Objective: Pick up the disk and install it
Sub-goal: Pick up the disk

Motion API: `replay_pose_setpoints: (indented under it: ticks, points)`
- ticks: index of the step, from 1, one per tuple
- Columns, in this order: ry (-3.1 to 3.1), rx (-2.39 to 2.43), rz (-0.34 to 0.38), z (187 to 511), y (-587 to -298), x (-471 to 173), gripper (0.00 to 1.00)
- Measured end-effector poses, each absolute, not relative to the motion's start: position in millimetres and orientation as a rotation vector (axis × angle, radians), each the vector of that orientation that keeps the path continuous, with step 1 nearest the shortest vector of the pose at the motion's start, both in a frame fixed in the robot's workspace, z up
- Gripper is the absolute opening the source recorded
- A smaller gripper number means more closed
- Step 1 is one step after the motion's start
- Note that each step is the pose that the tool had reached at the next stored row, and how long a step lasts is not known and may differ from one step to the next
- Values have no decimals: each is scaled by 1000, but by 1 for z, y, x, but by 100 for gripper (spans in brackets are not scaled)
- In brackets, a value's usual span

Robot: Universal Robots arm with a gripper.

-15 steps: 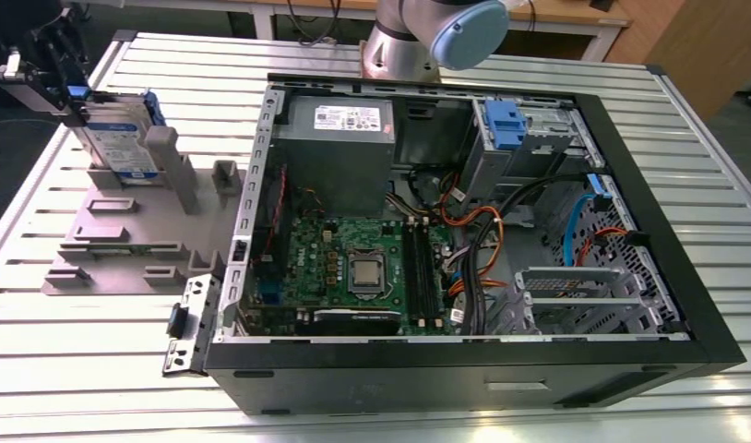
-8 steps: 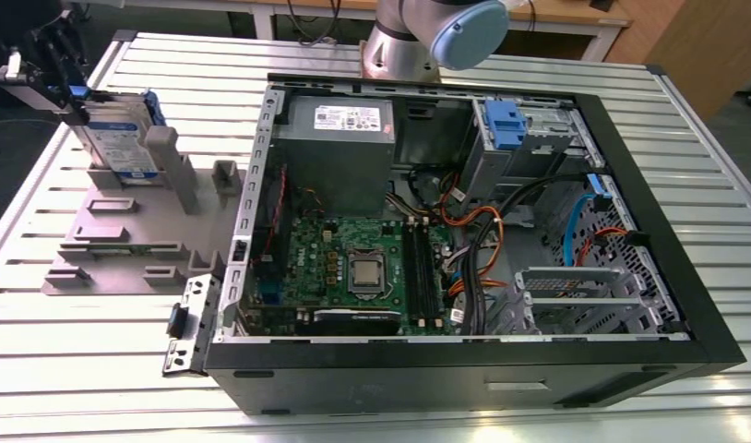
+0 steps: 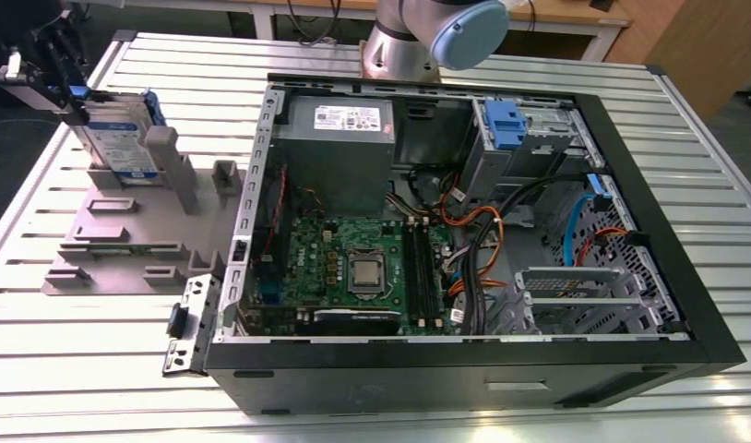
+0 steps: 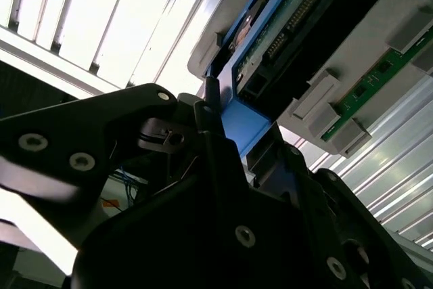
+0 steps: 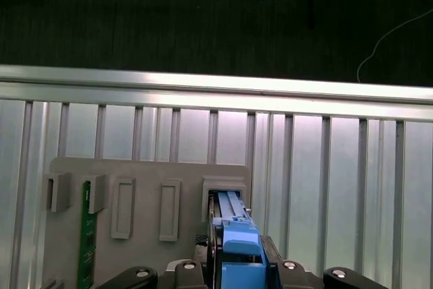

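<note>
The disk (image 3: 114, 138), a silver drive in a blue carrier frame, stands on edge in a slot of the grey fixture (image 3: 117, 249) at the exterior view's left. My gripper (image 3: 74, 97) sits on its upper end, shut on the blue frame. In the first wrist view the blue carrier (image 5: 237, 245) lies between my dark fingers (image 5: 193, 270), with the disk's far end in the fixture slot (image 5: 226, 197). The second wrist view shows the disk's circuit-board side (image 4: 291, 18) and its blue end (image 4: 243, 126) clamped in my gripper (image 4: 233, 137).
An open computer case (image 3: 671, 231) lies on the slatted metal table (image 3: 55, 323), holding a grey power supply (image 3: 339, 148) and a drive bay with a blue tab (image 3: 505, 125). A green memory stick (image 5: 86, 235) stands in another fixture slot. The arm's base (image 3: 425, 37) rises behind the case.
</note>
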State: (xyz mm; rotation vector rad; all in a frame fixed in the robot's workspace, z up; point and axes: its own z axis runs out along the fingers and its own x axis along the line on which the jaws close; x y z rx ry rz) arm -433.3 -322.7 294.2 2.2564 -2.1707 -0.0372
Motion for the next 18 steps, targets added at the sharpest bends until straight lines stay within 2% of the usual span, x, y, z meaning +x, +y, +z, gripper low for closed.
replay_pose_setpoints:
  ticks: [8,9,18]
  points:
    - [-2167,2252,-28,294,-323,-433,41]
    - [-2166,2251,-27,294,-323,-433,47]
    - [-2163,2248,-20,294,-323,-433,45]
